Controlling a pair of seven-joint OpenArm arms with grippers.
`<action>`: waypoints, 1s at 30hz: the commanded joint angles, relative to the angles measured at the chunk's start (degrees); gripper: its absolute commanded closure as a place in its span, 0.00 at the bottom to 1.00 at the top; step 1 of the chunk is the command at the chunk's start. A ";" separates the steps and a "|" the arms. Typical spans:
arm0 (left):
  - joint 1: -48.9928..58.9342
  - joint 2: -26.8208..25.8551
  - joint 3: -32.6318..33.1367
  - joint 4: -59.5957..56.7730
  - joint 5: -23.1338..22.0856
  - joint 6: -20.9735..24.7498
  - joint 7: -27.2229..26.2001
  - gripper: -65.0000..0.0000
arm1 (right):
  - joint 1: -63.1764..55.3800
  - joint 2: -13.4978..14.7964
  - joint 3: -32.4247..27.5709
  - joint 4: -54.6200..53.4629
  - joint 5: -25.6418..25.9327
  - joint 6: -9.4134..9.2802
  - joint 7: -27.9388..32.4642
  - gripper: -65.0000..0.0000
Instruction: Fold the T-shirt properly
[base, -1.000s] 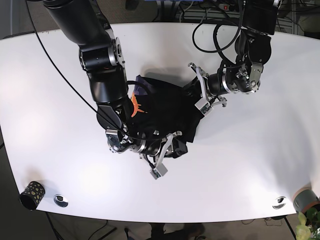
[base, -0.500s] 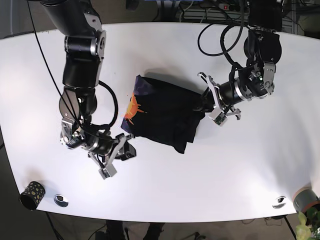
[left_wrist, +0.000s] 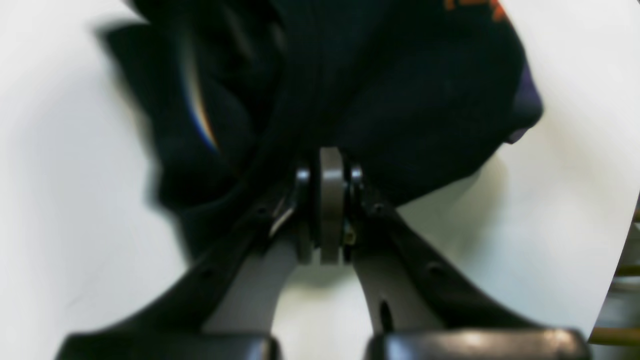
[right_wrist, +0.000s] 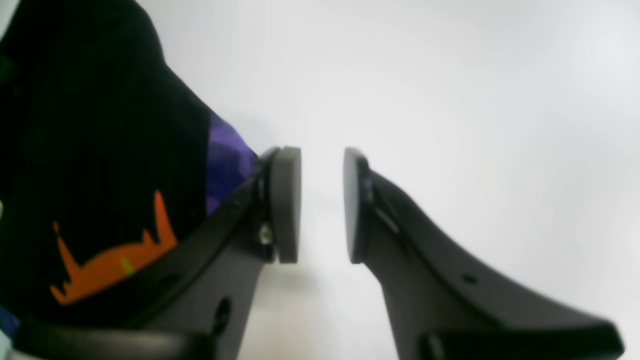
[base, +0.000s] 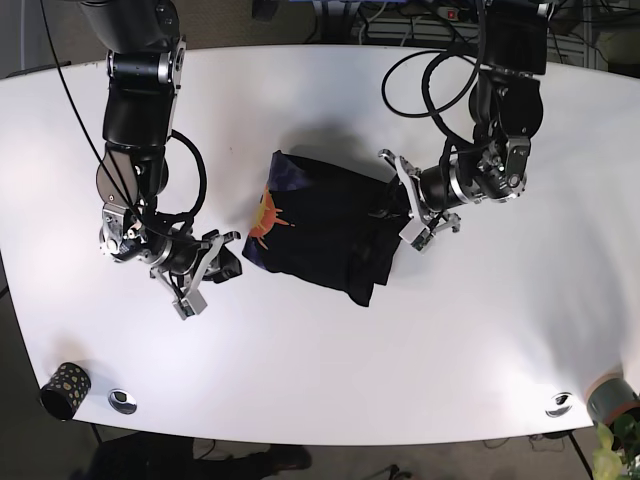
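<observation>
Where the T-shirt (base: 325, 225) ends: left hand (left_wrist: 331, 210) shut at its edge; right hand (right_wrist: 322, 205) apart, beside bare table (base: 420, 340).

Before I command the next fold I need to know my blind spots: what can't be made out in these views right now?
- Left gripper: left wrist view is blurred, pads look pressed together; whether T-shirt cloth is pinched is unclear.
- Shirt's far edge: cut off at the top of the left wrist view.
- Shirt underside and layer alignment: hidden by the top layer in the base view.
- Right gripper: nearly shut, empty; its finger hides part of the shirt's edge.
</observation>
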 joint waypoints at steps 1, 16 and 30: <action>-2.81 -0.74 -0.47 -3.80 -1.03 -0.06 -1.63 0.99 | 1.82 0.41 -0.05 -2.35 0.99 0.34 2.92 0.80; -14.59 -5.66 -0.73 -20.68 -1.30 -0.06 -5.94 0.99 | -0.64 0.14 -7.70 -2.09 1.43 0.34 5.47 0.80; -16.70 -7.51 -13.21 -5.91 -1.12 -0.06 1.62 0.98 | -11.81 -3.90 -15.52 17.08 1.51 0.34 0.63 0.80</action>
